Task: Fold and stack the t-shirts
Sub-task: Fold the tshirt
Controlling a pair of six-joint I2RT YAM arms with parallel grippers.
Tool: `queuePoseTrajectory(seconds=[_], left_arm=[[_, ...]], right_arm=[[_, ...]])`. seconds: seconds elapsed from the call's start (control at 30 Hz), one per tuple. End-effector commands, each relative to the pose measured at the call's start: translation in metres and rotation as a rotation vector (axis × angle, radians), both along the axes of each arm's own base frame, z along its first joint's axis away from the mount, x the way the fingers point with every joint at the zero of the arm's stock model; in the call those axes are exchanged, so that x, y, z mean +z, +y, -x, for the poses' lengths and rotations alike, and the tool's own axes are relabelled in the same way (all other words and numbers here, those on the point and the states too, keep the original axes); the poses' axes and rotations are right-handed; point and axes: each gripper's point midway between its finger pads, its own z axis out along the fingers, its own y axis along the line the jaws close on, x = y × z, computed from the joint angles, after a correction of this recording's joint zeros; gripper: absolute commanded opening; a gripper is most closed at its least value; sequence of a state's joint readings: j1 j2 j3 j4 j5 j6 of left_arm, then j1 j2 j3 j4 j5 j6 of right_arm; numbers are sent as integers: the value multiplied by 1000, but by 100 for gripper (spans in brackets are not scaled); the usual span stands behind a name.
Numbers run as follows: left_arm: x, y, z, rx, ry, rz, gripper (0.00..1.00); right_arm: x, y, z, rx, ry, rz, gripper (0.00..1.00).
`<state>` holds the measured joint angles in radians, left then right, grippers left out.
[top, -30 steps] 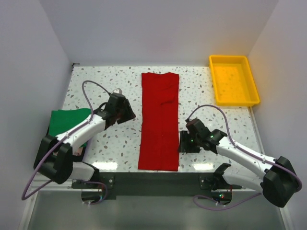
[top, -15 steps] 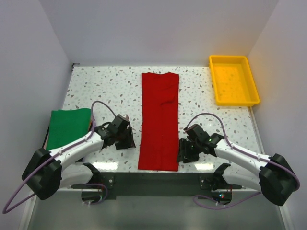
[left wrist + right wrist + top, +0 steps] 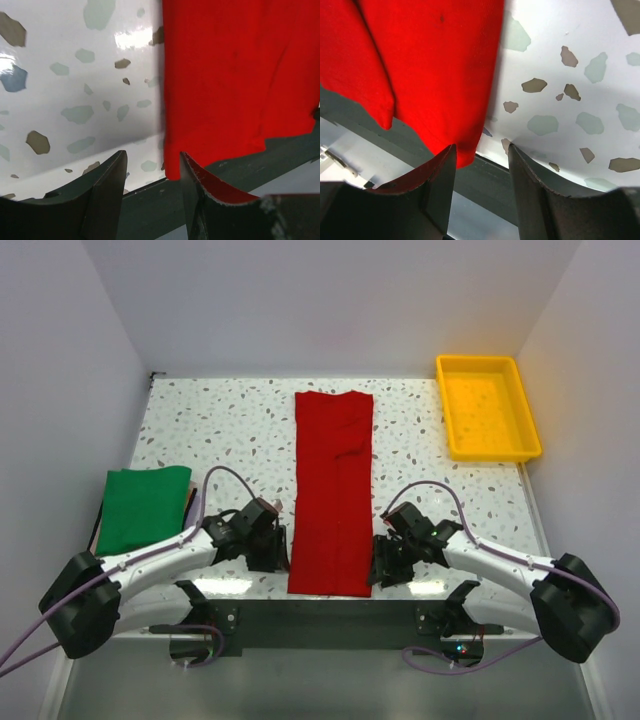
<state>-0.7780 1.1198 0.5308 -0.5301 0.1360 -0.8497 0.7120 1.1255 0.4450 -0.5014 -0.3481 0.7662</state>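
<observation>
The red t-shirt (image 3: 333,490) lies folded into a long strip down the middle of the table, its near hem at the table's front edge. The dark green t-shirt (image 3: 143,506) lies folded at the left edge. My left gripper (image 3: 278,553) is open at the strip's near left corner, which shows in the left wrist view (image 3: 172,167) between the fingers. My right gripper (image 3: 381,565) is open at the near right corner, which shows in the right wrist view (image 3: 465,155) by the left finger. Neither holds cloth.
A yellow plastic tray (image 3: 488,406) stands at the back right. The speckled tabletop (image 3: 220,430) ends in a dark front rail (image 3: 320,612) just below the red hem. White walls close in the left, back and right sides.
Both grippers moved toward the near edge, to the red strip's two near corners. The shirts have not moved.
</observation>
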Motion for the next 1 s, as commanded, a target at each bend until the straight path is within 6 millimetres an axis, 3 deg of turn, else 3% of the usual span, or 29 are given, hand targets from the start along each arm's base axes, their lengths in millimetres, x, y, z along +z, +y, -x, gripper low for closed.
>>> queuePoseTrajectory(seconds=[0.0, 0.53, 0.97], left_arm=[[-2, -8, 11, -27, 34, 28, 51], [-20, -7, 38, -68, 113, -12, 48], [-28, -13, 44, -64, 129, 7, 45]], right_arm=[[-4, -3, 6, 20, 14, 4, 50], [-19, -5, 26, 68, 88, 24, 41], [-29, -7, 33, 48, 126, 24, 32]])
